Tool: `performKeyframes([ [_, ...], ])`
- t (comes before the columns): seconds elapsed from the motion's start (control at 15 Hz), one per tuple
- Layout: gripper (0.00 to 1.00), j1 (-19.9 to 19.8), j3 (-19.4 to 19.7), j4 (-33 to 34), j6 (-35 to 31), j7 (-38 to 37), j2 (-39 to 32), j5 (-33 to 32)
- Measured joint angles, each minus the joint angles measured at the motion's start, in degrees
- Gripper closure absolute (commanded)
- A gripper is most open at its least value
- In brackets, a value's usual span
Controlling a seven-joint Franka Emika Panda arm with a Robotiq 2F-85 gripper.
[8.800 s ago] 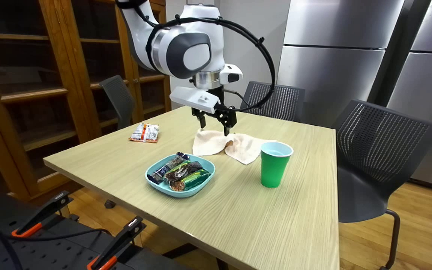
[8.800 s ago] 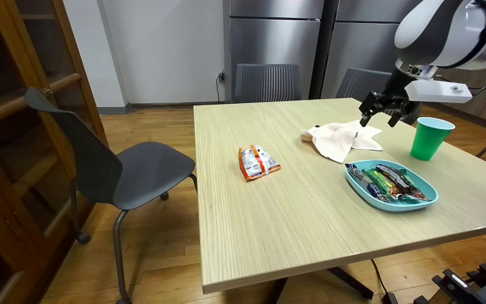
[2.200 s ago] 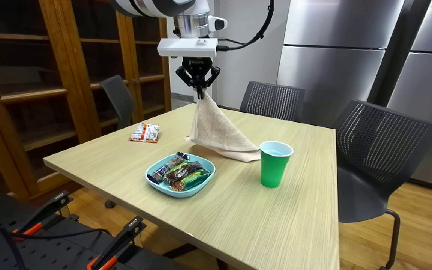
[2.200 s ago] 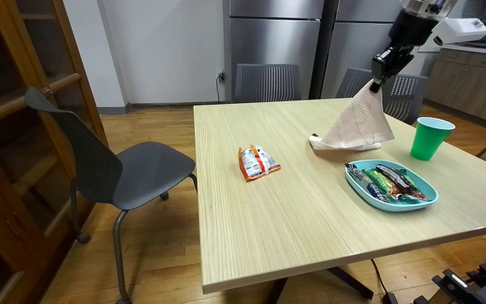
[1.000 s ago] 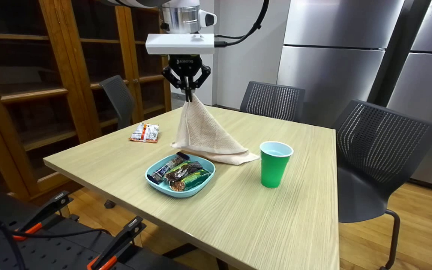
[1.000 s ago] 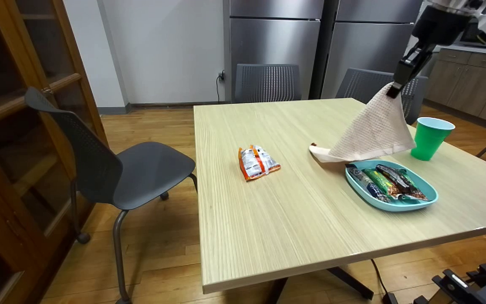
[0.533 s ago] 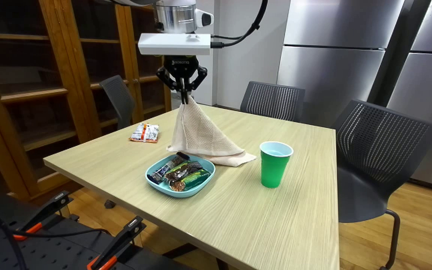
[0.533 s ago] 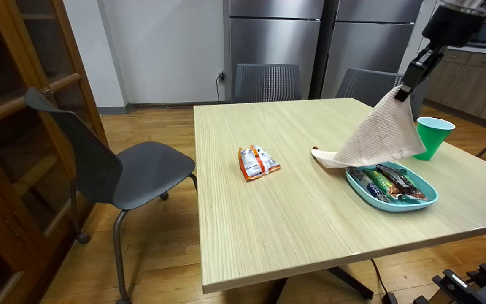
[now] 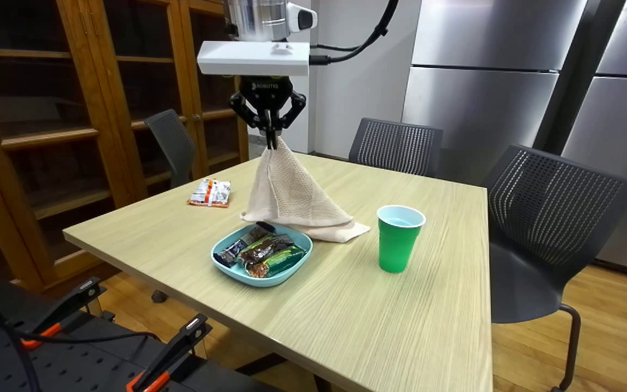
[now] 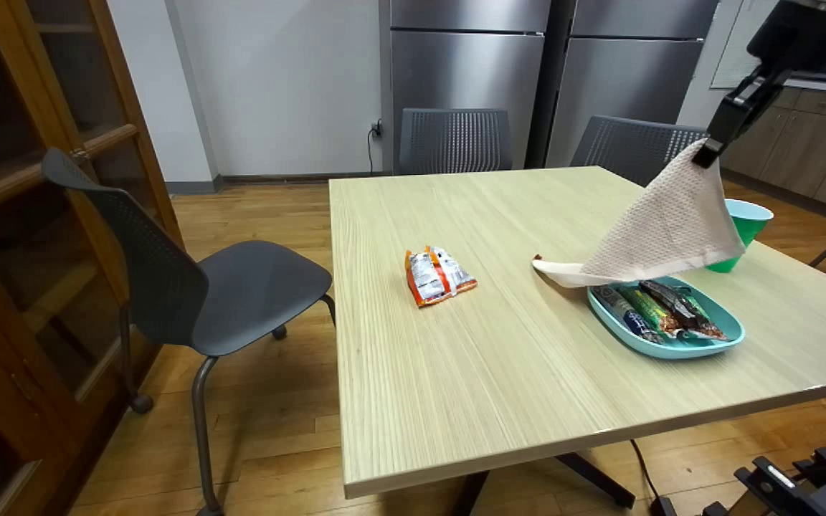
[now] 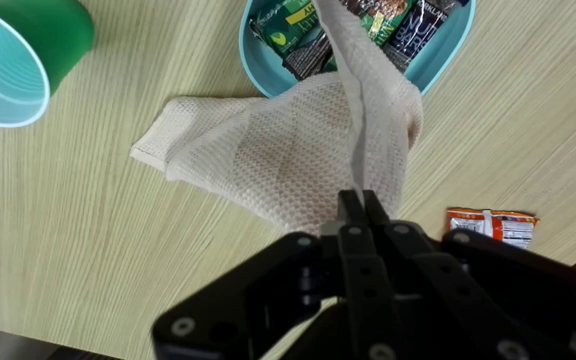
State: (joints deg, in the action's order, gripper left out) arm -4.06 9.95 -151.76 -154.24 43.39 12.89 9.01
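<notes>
My gripper (image 9: 271, 146) is shut on a corner of a cream towel (image 9: 297, 196), held above the table. The towel hangs down in a slanted cone, and its lower end trails on the tabletop. In the wrist view a fold of the towel (image 11: 293, 145) runs up from between the fingertips and hides part of a light-blue plate (image 11: 265, 70). Several wrapped snack bars (image 9: 278, 261) lie in that plate, close by the towel's lower edge. A green cup (image 9: 398, 245) stands upright beside the towel's trailing end; the towel partly covers the cup (image 10: 750, 233) in an exterior view.
An orange and silver snack packet (image 10: 438, 276) lies on the wooden table (image 10: 456, 401), apart from the plate. Dark chairs (image 9: 395, 147) stand around the table. Black clamps with orange grips (image 9: 174, 348) sit near its front edge. A glass-door cabinet (image 9: 47, 136) stands behind.
Earlier the gripper stood open over the flat towel; it then shut on it and lifted it. Within the last second the towel was drawn toward the plate, then slightly raised. Plate, cup and packet stayed.
</notes>
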Motion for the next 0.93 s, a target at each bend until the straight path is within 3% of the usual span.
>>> performKeyframes([
  [0.93, 0.99, -0.59, 3.15, -3.46, 3.21, -0.06, 0.89, -8.07],
])
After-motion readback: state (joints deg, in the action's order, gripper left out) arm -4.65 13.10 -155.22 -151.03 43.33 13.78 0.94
